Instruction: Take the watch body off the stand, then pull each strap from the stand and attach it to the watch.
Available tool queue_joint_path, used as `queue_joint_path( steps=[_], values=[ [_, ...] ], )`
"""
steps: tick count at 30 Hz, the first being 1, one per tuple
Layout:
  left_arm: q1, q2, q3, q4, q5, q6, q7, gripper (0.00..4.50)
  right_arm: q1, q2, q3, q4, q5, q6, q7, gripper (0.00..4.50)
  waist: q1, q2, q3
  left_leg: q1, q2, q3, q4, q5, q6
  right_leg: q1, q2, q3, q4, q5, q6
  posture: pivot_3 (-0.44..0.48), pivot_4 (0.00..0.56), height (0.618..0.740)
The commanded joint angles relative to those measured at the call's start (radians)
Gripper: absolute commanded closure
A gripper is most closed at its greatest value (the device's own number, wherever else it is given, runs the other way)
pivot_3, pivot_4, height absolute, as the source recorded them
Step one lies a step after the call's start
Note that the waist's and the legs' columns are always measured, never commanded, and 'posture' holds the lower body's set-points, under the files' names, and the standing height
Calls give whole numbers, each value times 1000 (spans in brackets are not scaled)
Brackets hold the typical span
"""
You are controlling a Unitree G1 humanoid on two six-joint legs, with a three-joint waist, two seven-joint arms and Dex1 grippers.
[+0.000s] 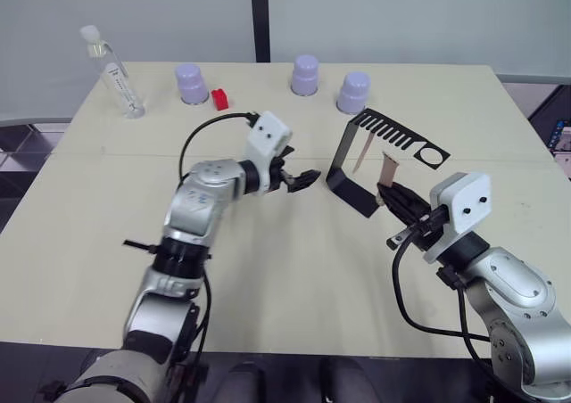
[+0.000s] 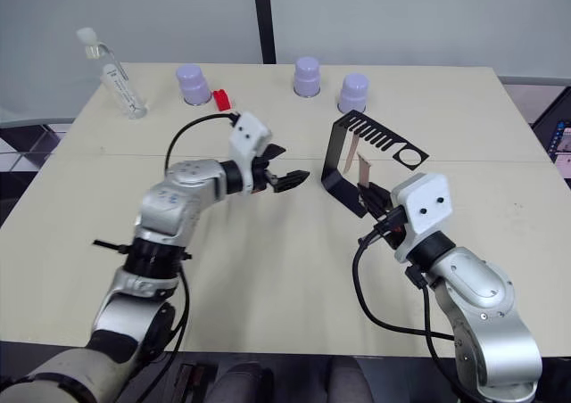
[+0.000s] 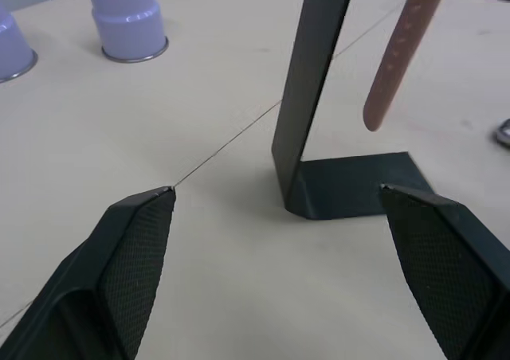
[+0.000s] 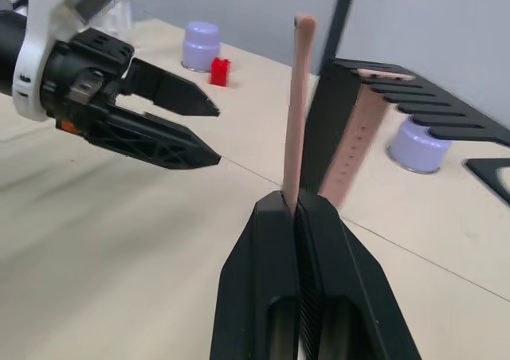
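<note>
1. The stand sits on the tabletop right of centre: flat foot down, upright slanted, comb-slotted arm reaching right to a round ring.
2. One strap hangs from a slot in the comb, just beside the upright, its lower end free above the foot.
3. The right tool has its fingers pressed together on the second strap. In the right wrist view this strap rises straight from between the fingertips, in front of the upright.
4. From the head views the right tool is just right of the foot, with its strap running up toward the comb. The strap's top is no longer in a slot.
5. The left tool is spread wide and holds nothing. It hovers above the tabletop left of the stand, pointing toward it.
6. The left wrist view looks between its two fingers at the foot and the hanging strap.
7. Three lilac cups stand along the far edge, with a small red block beside the leftmost.
8. A clear bottle stands at the far left corner.
9. I cannot make out the watch body.
</note>
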Motion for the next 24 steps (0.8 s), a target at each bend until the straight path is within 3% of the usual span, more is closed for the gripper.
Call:
queue_joint_path(
  steps=[1, 5, 10, 13, 15, 19, 24],
  values=[
    [69, 81, 79, -102, -185, -25, -218, 59, -9, -31, -40, 7, 148, 15, 84, 4500, -3, 0, 0, 0, 0, 0, 0, 0, 0, 0, 0, 0, 0, 0, 0, 0, 150, 740],
    [167, 155, 84, -137, -324, -42, -418, 59, -38, -32, -38, 86, 329, 85, 124, 4500, -3, 0, 0, 1, 1, 0, 0, 0, 0, 1, 0, -1, -1, 0, -1, 0, 150, 740],
    [178, 100, 74, -117, -403, 12, -388, 59, -93, -39, -15, 163, 511, 170, 130, 4500, 4, 0, 0, 0, 0, -4, 3, -1, 1, 4, -1, -2, -2, 0, -1, 0, 150, 740],
    [162, 71, 74, -99, -450, 54, -387, 939, -119, -40, -15, 207, 578, 199, 109, 4500, 1, 0, 0, -1, 0, -5, 4, -1, 2, 4, -2, -3, -2, 0, -1, 0, 150, 740],
    [152, 58, 72, -99, -484, 95, -383, 1881, -130, -35, -17, 232, 630, 218, 98, 4500, 0, 0, 0, -1, 0, -5, 4, -1, 2, 4, -1, -3, -2, 0, -1, 0, 150, 740],
    [151, 12, 67, -100, -503, 111, -328, 1881, -142, -22, -17, 264, 749, 246, 79, 4500, -2, 0, 0, 0, 1, -5, 4, -1, 2, 4, -1, -3, -2, 0, -1, 0, 150, 740],
    [141, -35, 129, -114, -612, 201, -258, 1881, -136, -33, 11, 261, 753, 225, 64, 4500, -1, 0, 0, -1, 0, -5, 4, -1, 2, 4, -1, -3, -2, 0, -1, 0, 150, 740]
  ],
)
